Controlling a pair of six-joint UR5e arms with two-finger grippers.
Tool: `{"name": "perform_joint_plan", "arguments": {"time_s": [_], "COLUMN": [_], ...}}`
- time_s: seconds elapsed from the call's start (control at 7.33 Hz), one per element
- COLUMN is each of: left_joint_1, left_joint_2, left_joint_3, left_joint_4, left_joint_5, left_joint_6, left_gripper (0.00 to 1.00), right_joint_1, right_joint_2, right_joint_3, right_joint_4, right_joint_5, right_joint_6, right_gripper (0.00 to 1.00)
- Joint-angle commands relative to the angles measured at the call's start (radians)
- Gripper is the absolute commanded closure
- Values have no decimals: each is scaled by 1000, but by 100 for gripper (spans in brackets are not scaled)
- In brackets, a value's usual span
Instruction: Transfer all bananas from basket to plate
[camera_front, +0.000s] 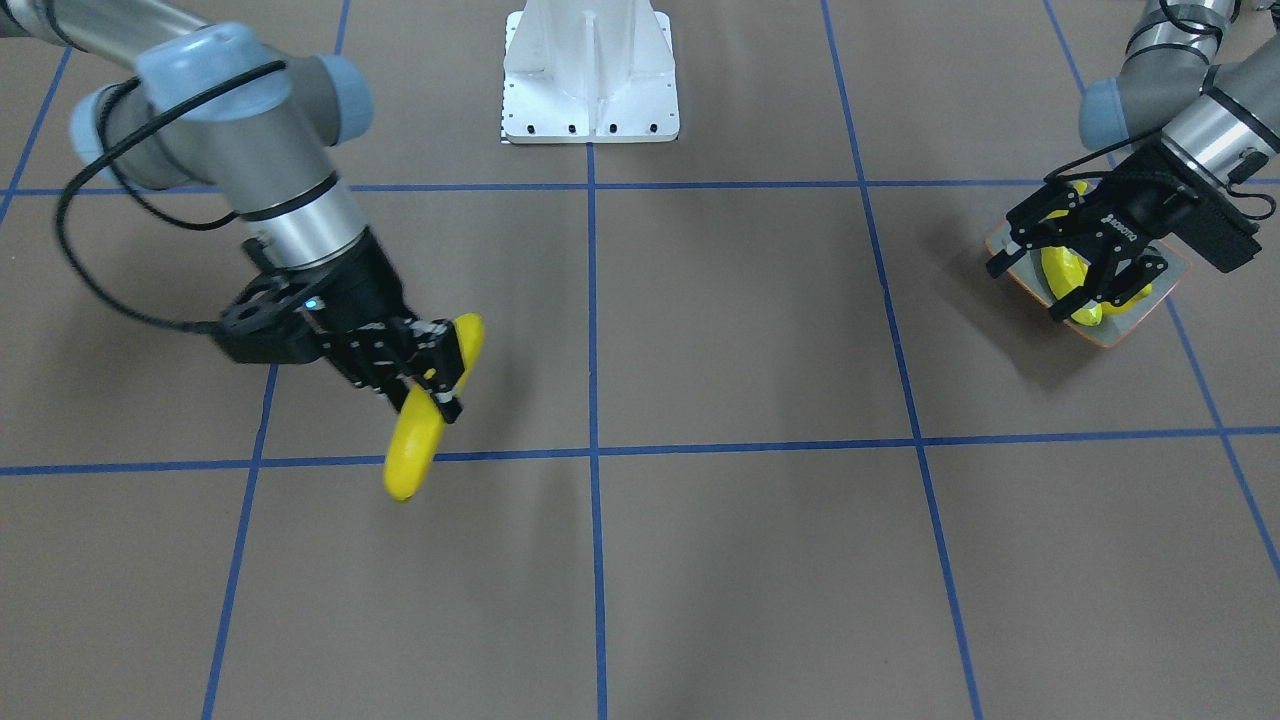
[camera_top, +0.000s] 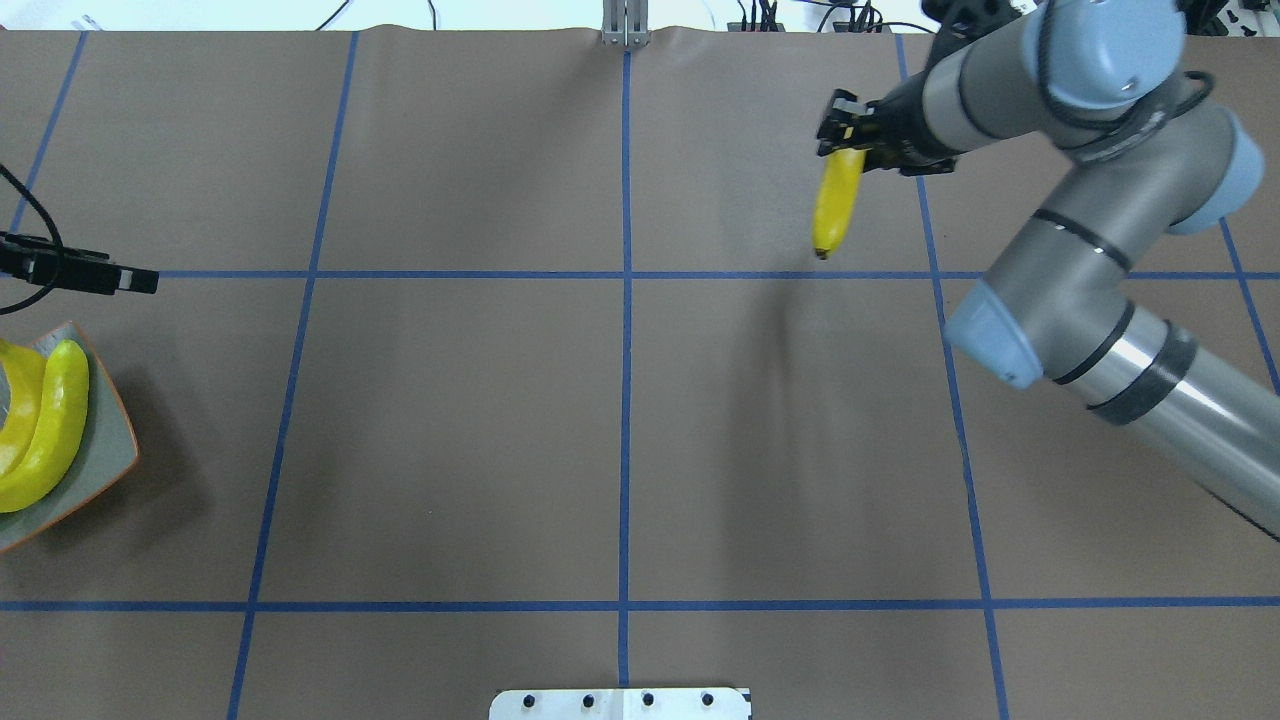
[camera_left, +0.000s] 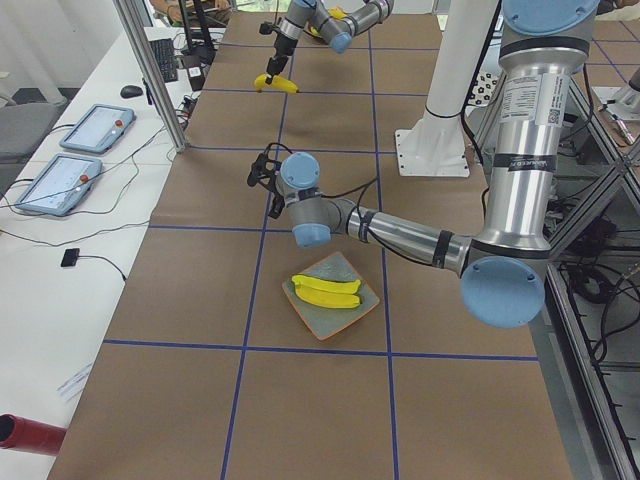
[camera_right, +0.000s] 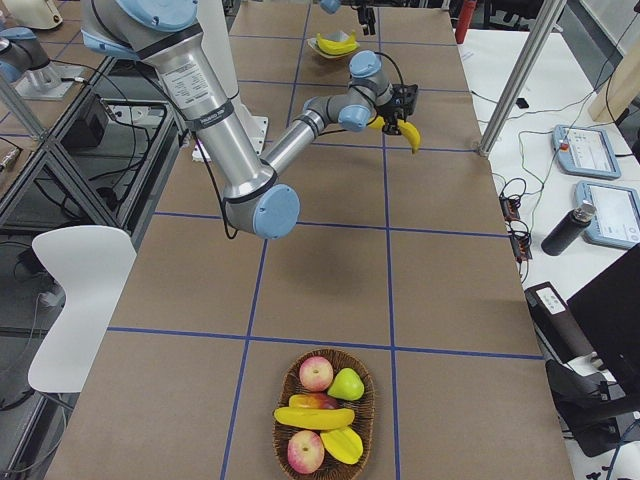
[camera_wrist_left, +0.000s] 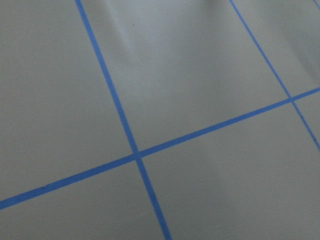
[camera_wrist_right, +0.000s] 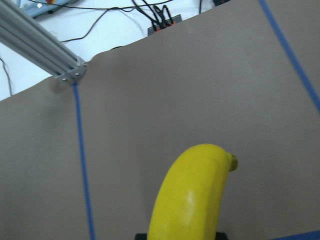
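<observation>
My right gripper (camera_front: 435, 385) is shut on a deep yellow banana (camera_front: 413, 452) and holds it in the air above the table; it also shows in the overhead view (camera_top: 838, 200) and the right wrist view (camera_wrist_right: 192, 200). The square grey-green plate (camera_top: 105, 450) with an orange rim lies at the table's left end and holds two bananas (camera_top: 50, 430) side by side. My left gripper (camera_front: 1035, 285) hangs open and empty high over the table, off to the side of the plate. One banana (camera_right: 313, 417) lies in the wicker basket (camera_right: 372, 420) at the right end.
The basket also holds two apples (camera_right: 316, 373), a green pear (camera_right: 346, 384) and another yellow fruit (camera_right: 343, 446). The white robot base (camera_front: 590, 75) stands at the table's middle edge. Blue tape lines cross the brown table cover (camera_top: 620, 430).
</observation>
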Motion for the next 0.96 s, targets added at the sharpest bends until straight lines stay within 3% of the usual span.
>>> {"name": "perform_joint_plan", "arguments": {"time_s": [0.0, 0.55, 0.82], "left_joint_1": [61, 196, 213], "left_joint_2": [-181, -275, -292], "left_joint_3": [-7, -50, -50], "left_joint_4": [-7, -3, -5], "left_joint_5": [4, 9, 9], "left_joint_6": [-344, -430, -432], "left_gripper": [0, 0, 0], "right_joint_1": [-116, -162, -199], "right_joint_2": [64, 167, 153], "right_joint_3": [-7, -37, -39], "right_joint_4": [99, 103, 239], "right_joint_5": [-156, -209, -221], "right_joint_6": [141, 205, 205], "right_gripper": [100, 100, 100]}}
